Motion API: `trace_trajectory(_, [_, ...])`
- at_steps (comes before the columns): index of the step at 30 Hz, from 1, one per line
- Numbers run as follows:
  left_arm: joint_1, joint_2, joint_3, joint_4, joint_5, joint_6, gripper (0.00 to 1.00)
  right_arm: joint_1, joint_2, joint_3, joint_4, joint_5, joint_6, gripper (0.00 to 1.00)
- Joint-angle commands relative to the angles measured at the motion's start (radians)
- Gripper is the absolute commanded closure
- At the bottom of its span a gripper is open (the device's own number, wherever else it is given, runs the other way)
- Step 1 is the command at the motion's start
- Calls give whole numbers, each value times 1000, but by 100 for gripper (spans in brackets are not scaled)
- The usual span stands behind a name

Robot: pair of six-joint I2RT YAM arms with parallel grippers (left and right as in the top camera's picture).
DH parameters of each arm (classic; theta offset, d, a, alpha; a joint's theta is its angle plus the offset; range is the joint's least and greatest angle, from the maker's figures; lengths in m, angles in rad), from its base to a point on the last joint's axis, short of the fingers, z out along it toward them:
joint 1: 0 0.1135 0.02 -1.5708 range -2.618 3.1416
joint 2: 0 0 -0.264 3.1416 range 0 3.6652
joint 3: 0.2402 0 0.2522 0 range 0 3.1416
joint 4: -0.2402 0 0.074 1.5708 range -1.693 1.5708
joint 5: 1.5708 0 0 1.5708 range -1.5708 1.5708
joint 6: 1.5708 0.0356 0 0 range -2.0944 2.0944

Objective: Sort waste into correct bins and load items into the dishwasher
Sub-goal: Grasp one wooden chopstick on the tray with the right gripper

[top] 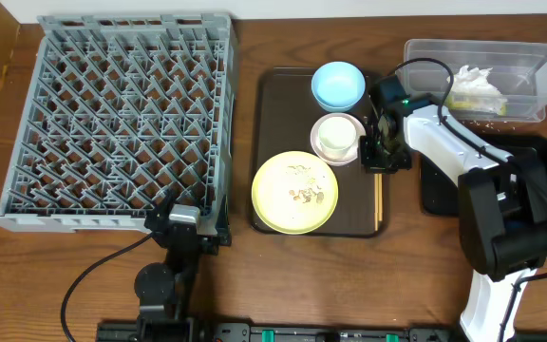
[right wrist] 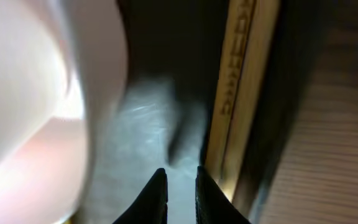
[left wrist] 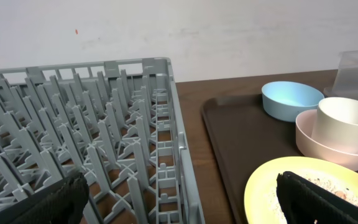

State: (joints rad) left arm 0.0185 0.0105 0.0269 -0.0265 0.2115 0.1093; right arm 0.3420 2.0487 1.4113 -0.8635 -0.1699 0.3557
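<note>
Chopsticks (right wrist: 241, 93) lie along tray (top: 278, 123) right rim, long axis parallel to it, just right of right gripper (right wrist: 180, 186) tips. Its jaws are nearly closed, empty. Left gripper (top: 186, 226) is spread wide, well left of tray.

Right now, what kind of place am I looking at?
Probably a mock kitchen clean-up station: a grey dish rack and a brown serving tray sit on a wooden table by a plain white wall.

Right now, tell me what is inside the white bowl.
A pale cup stands upright in the white bowl. The cup covers the bowl's floor, so anything beneath it cannot be seen.
</note>
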Motion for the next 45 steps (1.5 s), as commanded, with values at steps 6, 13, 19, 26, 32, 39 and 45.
trace_trajectory(6, [-3, -6, -22, -25, 24, 10, 2, 2, 3, -5, 8, 68, -24, 83])
trace_trajectory(13, [-3, -6, -22, -26, 24, 10, 2, 2, 2, 68, -52, 22, -32, 83])
trace_trajectory(19, [-3, -6, -22, -25, 24, 10, 2, 2, 2, 162, -148, 23, -44, 79])
trace_trajectory(26, [-3, -6, -22, -25, 24, 10, 2, 3, 3, 140, -133, 42, -50, 76])
trace_trajectory(32, [-3, -6, -22, -25, 24, 10, 2, 8, 6, 80, -55, 61, -42, 76])
trace_trajectory(39, [-3, -6, -22, -25, 24, 10, 2, 14, 6, 37, 6, 61, -41, 75])
trace_trajectory(45, [-3, -6, -22, -25, 24, 10, 2, 35, 6, -9, 70, 61, -38, 75])
